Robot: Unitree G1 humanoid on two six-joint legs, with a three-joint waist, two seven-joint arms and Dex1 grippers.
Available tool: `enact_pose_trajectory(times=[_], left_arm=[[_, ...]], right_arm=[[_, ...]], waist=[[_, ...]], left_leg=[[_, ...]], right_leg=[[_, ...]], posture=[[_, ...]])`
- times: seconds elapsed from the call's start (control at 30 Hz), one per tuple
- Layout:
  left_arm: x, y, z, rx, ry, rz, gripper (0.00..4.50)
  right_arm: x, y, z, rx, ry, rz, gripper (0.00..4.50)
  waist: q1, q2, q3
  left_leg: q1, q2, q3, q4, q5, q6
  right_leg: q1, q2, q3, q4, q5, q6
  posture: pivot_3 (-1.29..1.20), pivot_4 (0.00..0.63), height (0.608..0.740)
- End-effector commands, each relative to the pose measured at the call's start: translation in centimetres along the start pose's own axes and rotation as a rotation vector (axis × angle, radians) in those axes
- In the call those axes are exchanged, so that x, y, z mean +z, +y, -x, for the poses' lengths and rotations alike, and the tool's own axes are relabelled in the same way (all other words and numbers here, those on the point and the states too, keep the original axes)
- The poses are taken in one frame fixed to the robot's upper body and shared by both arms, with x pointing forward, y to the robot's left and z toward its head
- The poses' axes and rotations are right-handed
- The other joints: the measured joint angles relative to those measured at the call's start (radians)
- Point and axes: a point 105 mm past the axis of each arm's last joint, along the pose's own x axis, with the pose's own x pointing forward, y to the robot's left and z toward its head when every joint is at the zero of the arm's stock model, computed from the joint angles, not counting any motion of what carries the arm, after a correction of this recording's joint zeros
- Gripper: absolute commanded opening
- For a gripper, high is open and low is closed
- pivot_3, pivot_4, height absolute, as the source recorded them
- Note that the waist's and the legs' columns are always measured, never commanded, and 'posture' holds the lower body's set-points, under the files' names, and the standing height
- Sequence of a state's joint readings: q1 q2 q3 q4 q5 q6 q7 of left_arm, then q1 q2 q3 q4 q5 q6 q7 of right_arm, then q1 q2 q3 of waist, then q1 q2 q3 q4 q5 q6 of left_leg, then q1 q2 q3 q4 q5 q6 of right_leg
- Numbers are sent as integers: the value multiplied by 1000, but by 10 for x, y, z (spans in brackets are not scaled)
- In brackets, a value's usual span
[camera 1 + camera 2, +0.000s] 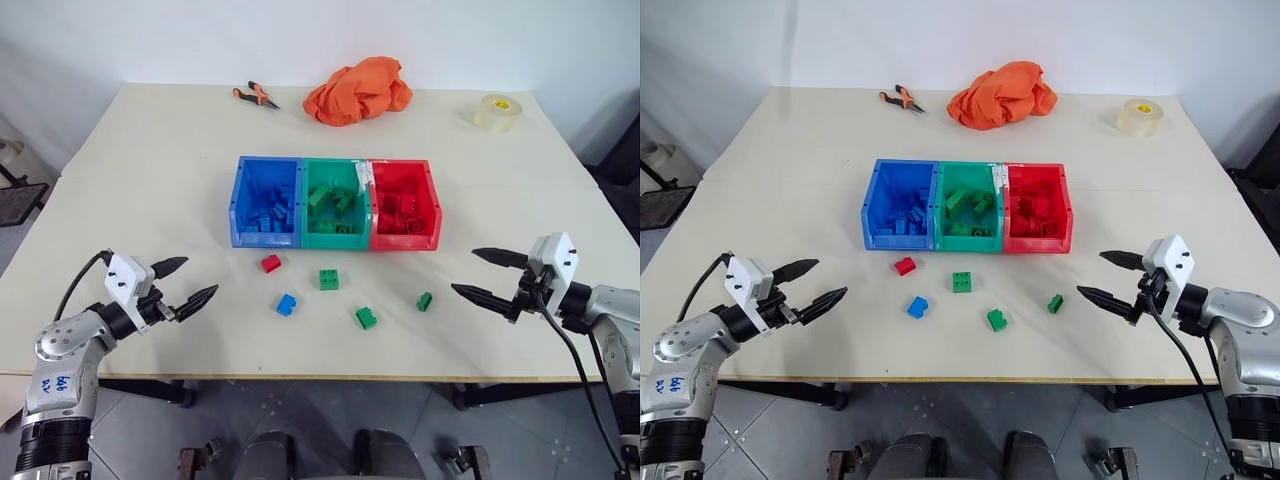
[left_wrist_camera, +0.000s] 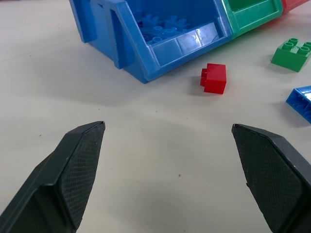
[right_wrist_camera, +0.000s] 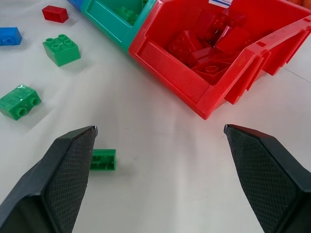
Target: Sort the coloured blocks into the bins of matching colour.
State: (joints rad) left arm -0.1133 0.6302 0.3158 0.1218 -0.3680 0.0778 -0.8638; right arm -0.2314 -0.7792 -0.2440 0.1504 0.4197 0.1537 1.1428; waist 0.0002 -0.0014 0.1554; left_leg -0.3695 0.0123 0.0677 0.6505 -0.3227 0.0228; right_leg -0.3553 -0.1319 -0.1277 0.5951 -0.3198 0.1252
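Observation:
Three joined bins stand mid-table: blue (image 1: 264, 240), green (image 1: 335, 241) and red (image 1: 404, 242), each holding several blocks of its own colour. In front of them lie loose blocks: a red one (image 1: 270, 263), a blue one (image 1: 286, 304) and three green ones (image 1: 329, 279), (image 1: 366, 318), (image 1: 424, 301). My left gripper (image 1: 200, 277) hovers open at the front left, pointing toward the red block (image 2: 214, 77), well short of it. At the front right my right gripper (image 1: 464, 271) is open and empty, with the small green block (image 3: 103, 159) just ahead of it.
An orange cloth (image 1: 358, 90), pliers (image 1: 256, 96) and a tape roll (image 1: 497, 112) lie along the table's far edge. The table's front edge runs just below both grippers.

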Motion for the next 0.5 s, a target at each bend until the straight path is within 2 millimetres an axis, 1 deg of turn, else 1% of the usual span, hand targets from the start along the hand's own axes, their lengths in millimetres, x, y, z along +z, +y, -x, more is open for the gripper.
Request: enact_pose_trajectory(times=[0.03, 0.13, 0.2, 0.27, 0.37, 0.5], left_arm=[[10, 4, 1, -2, -23, -42, 4443], [11, 4, -4, 6, -19, -26, 4443], [13, 0, -9, -16, -15, -32, 4443], [14, -1, -16, -26, -4, -43, 4443], [18, -10, -27, -89, -10, -40, 4443], [16, -26, -36, -209, 6, -44, 4443]], right_arm=[[16, -4, 3, -10, -33, 50, 4345], [17, -4, 1, -8, -32, 53, 4345], [17, -3, 1, -7, -25, 51, 4345], [16, 0, 3, 4, -6, 41, 4345], [9, 7, 17, 30, 55, 31, 4345], [0, 6, 42, 25, 151, 43, 4345]], waist=[[0, 0, 0], [0, 0, 0], [1, 0, 0], [2, 0, 0], [9, 0, 0], [19, 0, 0]], left_leg=[[0, 0, 0, 0, 0, 0], [0, 0, 0, 0, 0, 0], [0, 0, 0, 0, 0, 0], [0, 0, 0, 0, 0, 0], [0, 0, -1, 0, 0, 0], [0, -1, 0, 1, -1, 1]], right_leg=[[0, 0, 0, 0, 0, 0], [0, 0, 0, 0, 0, 0], [0, 0, 0, 0, 0, 0], [0, 0, 0, 0, 0, 0], [0, 0, -1, 0, 0, 0], [0, 0, -1, 0, 0, 0]], posture=[[0, 150, 740], [0, 150, 740], [0, 150, 740], [0, 150, 740], [0, 150, 740], [0, 150, 740]])
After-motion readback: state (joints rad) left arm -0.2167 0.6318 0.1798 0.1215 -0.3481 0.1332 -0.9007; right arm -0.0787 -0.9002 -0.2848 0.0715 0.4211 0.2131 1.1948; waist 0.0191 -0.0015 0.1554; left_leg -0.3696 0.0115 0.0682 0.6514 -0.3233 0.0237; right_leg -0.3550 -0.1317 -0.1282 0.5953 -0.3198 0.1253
